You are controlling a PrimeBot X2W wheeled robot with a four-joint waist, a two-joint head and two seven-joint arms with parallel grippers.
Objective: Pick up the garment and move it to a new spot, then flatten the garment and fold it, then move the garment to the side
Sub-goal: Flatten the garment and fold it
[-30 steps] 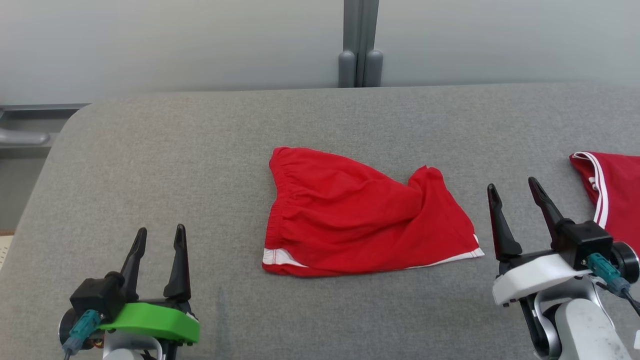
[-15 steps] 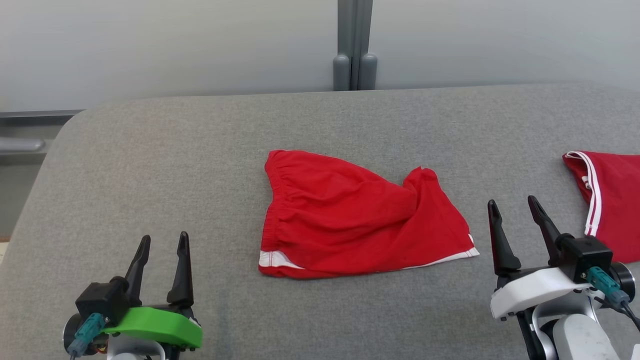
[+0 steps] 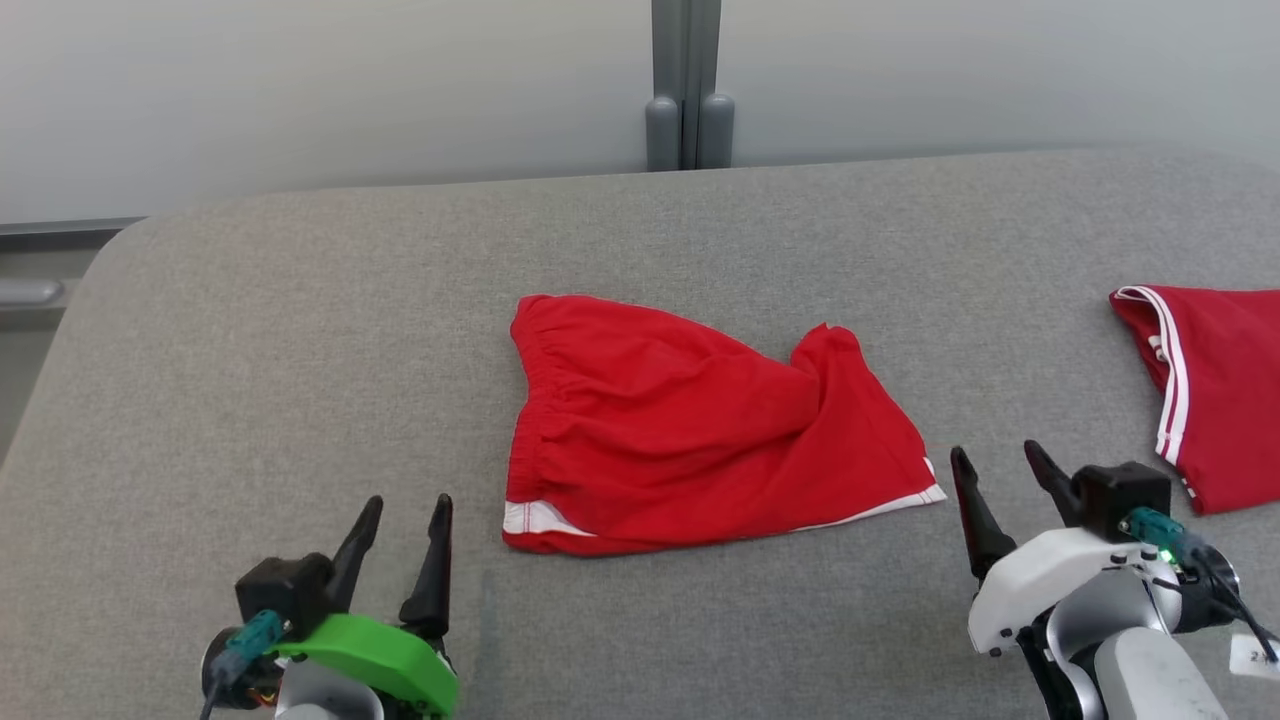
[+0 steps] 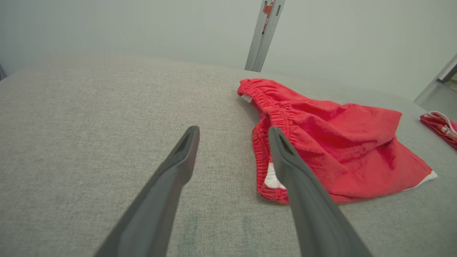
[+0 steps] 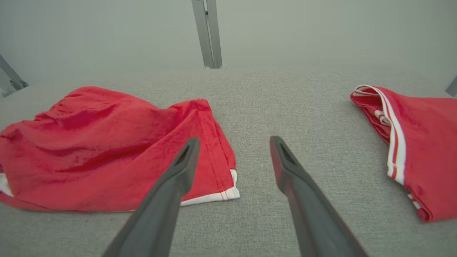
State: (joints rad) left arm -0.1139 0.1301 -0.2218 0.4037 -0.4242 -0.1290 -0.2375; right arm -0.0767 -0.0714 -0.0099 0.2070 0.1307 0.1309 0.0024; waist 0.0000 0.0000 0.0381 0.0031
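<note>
Left end effector [image 3: 409, 500] and right end effector [image 3: 995, 450] gape above grey table [image 3: 300, 330], pale wall [image 3: 300, 90].

The left gripper [image 3: 408, 500] has two long, black, tapering fingers [image 4: 178, 167] set in a bright green curved plate [image 3: 365, 655]. A black boxy block [image 3: 285, 590] beside it carries a teal plug [image 3: 250, 635] and a thin dark cable. The right gripper [image 3: 995, 452] has the same fingers on a glossy white shell [image 3: 1040, 575] above a rounded silver-grey forearm [image 3: 1150, 675], with a black block [image 3: 1120, 490], a teal connector [image 3: 1150, 522], black cables, a small green light [image 3: 1165, 555] and a white paper tag [image 3: 1255, 655]. Close up, each finger is matt dark grey with a narrow sunken slot near its pointed tip.
</note>
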